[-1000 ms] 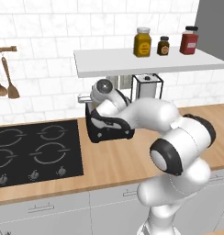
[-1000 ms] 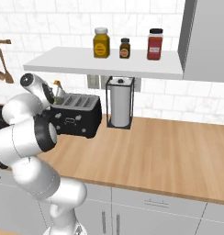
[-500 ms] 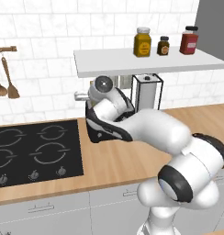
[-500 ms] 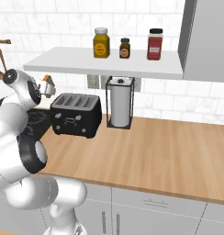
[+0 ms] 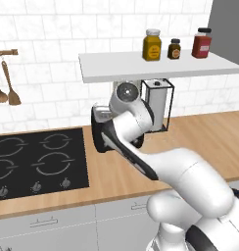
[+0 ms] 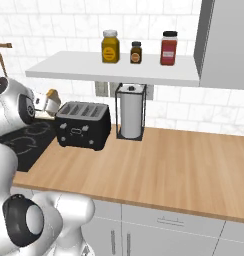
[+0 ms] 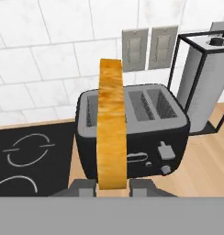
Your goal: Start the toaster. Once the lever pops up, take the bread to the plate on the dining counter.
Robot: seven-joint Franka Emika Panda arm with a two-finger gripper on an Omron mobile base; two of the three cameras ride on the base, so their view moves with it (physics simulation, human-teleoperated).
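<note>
White-tiled kitchen wall behind a wood worktop, black toaster (image 6: pixel 83 125) set beside a hob (image 5: pixel 37 162), bread (image 7: pixel 111 142) held upright in the clamped gripper (image 7: pixel 113 187), lifted above the toaster.

Golden-tan bread (image 7: pixel 112 137) with orange crust, black toaster (image 7: pixel 146 133) with grey slots, light-wood worktop (image 6: pixel 164 170).

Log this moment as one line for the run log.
gripper: shut on bread | bread: out of toaster, edge-on, lifted | next: lower into toaster
</note>
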